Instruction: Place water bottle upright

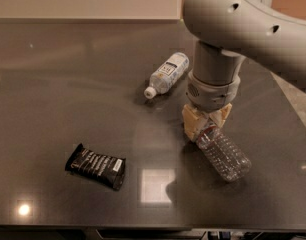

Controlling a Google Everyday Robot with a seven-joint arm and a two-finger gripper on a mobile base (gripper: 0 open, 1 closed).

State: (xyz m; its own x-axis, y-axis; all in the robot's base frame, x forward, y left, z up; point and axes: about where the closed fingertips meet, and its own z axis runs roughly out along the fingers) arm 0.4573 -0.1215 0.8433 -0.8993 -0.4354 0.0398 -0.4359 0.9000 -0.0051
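The water bottle (pixel 224 155), clear ribbed plastic, lies on its side on the dark table (pixel 68 84) at the right. Its base points to the front right, and its cap end is hidden between my fingers. My gripper (pixel 206 124) hangs straight down from the big grey arm over that cap end. Its tan fingers (pixel 191 125) stand on either side of the bottle's top and press against it. The bottle still rests on the table.
A shorter bottle with a large white printed label (pixel 168 72) lies on its side behind my gripper, cap toward the front left. A black snack packet (pixel 96 166) lies at the front left. The table's right edge is well away from the bottle.
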